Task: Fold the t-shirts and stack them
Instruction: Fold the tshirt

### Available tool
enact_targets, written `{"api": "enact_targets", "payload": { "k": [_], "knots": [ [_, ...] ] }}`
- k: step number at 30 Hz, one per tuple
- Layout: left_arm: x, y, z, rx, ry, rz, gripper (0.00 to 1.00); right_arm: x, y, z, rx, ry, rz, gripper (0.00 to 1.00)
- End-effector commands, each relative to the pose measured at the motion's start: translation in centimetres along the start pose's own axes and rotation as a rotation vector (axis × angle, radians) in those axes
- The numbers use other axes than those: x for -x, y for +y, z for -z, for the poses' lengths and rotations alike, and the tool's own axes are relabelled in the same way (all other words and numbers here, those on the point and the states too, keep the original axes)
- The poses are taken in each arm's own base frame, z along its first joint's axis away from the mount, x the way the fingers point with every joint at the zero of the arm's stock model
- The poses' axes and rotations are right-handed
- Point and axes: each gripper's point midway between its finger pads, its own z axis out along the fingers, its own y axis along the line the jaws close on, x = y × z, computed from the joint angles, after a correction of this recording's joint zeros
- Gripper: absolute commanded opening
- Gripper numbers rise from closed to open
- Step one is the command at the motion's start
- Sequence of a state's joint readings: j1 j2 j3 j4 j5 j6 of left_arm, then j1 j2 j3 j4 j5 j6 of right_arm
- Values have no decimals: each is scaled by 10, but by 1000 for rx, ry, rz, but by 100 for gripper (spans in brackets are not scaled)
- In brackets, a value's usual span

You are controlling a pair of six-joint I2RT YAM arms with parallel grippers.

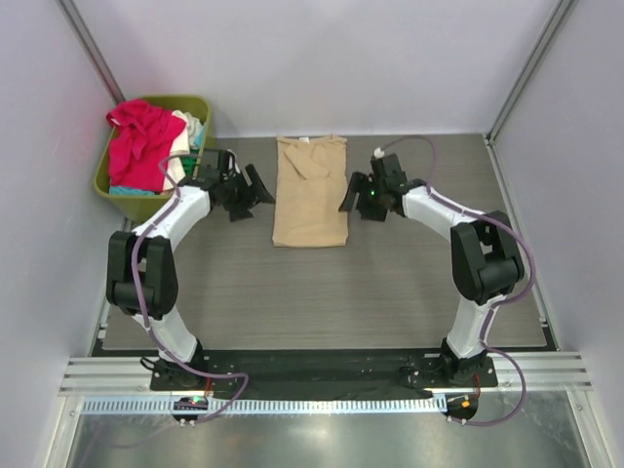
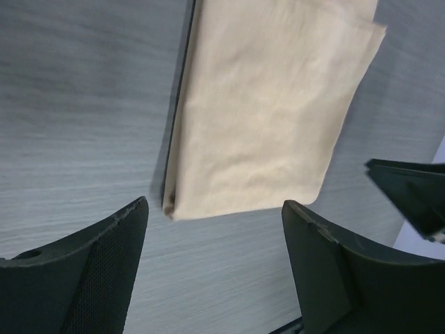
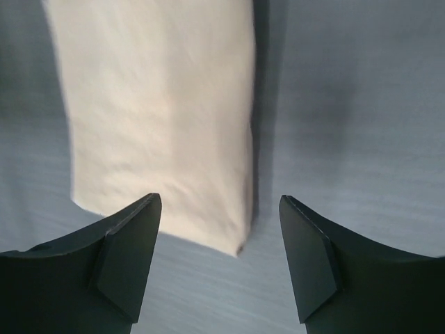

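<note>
Between left fingers [image 1: 259, 184] and right fingers [image 1: 353, 192] lies the tan t-shirt [image 1: 310, 195].

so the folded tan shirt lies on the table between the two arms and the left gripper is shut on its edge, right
Not quite: the left gripper is open and clear of the tan shirt, as the left wrist view shows. The rest holds.
</note>
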State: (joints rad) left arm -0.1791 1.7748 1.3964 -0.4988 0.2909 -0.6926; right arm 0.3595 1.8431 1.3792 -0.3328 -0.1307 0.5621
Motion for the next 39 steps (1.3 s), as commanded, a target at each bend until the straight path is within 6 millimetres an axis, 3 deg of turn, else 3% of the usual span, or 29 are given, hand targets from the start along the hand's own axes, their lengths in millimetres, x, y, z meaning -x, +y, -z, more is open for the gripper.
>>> {"api": "enact_targets", "payload": {
  "k": [1,2,7,12,19,29,30,32,33,34,36,39],
  "knots": [
    [-27,0,-8,-90,-11,-8,79,-45,11,-4,132,74,-41,74],
    [-30,-3,-5,-101,-28,-24,78,-53,9,-4,133,87,-38,73],
    [-64,19,-21,-82,20,-4,77,-94,-1,-15,128,159,-43,71],
    [-87,35,-36,-76,76,26,74,-107,-5,-22,127,183,-52,68],
    [-95,46,-48,-63,83,44,69,-123,-14,-28,112,213,-53,59],
    [-107,52,-64,-74,114,72,45,-131,-22,-34,99,214,-57,32],
    [-109,53,-65,-72,120,74,37,-131,-22,-34,100,215,-55,29],
    [-106,48,-68,-96,108,68,29,-131,-21,-35,103,214,-56,20],
    [-106,46,-69,-101,108,71,18,-131,-22,-35,101,214,-58,17],
    [-107,44,-70,-109,109,65,12,-130,-22,-35,103,213,-55,9],
    [-108,41,-70,-113,108,65,0,-132,-23,-34,100,215,-54,5],
    [-109,35,-61,-127,93,51,0,-133,-24,-28,99,213,-52,1]
  ]
}}
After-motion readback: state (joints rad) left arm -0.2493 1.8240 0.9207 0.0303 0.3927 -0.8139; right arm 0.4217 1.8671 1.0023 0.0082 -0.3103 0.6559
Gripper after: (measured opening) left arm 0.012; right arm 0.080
